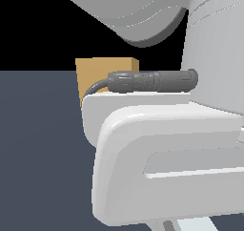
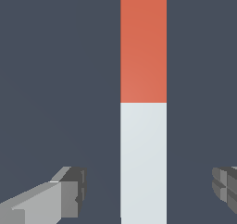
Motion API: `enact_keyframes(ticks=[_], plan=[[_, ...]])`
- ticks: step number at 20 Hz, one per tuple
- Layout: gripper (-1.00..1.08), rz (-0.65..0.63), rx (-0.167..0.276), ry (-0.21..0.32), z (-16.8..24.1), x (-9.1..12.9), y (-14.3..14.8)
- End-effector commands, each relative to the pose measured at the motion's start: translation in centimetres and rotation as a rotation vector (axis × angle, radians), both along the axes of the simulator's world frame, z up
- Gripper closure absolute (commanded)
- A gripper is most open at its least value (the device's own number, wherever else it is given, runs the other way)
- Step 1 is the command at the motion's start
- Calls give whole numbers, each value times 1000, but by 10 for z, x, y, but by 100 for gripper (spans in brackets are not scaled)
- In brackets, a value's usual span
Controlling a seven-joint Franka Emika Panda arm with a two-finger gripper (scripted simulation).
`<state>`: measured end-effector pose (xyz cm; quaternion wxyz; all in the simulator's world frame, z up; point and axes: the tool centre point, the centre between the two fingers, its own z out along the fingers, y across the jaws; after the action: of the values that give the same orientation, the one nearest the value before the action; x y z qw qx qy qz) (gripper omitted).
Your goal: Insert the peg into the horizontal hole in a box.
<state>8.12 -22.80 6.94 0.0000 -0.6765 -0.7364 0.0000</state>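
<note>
Gripper (image 2: pixel 148 190) hangs wide open over the peg (image 2: pixel 143 107), gripping nothing, fingers (image 2: pixel 69 193) straddling its white half on the dark floor. Looks rigid, light, flat-sided: pinch that white end. The box (image 1: pixel 102 75) peeks behind the arm, hole hidden.

Even, flat simulator light fills both views, with no glare and no cast shadows. The glossy white arm housing (image 1: pixel 167 149) shows soft shading; edges look slightly pixelated, otherwise sharp.

White arm (image 1: pixel 167 149) hides most of the box (image 1: pixel 95 72).
</note>
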Motion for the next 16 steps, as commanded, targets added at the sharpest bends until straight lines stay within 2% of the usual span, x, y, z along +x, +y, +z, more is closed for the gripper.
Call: enact_keyframes(ticks=[1,6,16], plan=[[-92,1,0,0,0,1,-1],[-92,0,0,0,-6,0,-1],[-92,1,0,0,-50,0,0]])
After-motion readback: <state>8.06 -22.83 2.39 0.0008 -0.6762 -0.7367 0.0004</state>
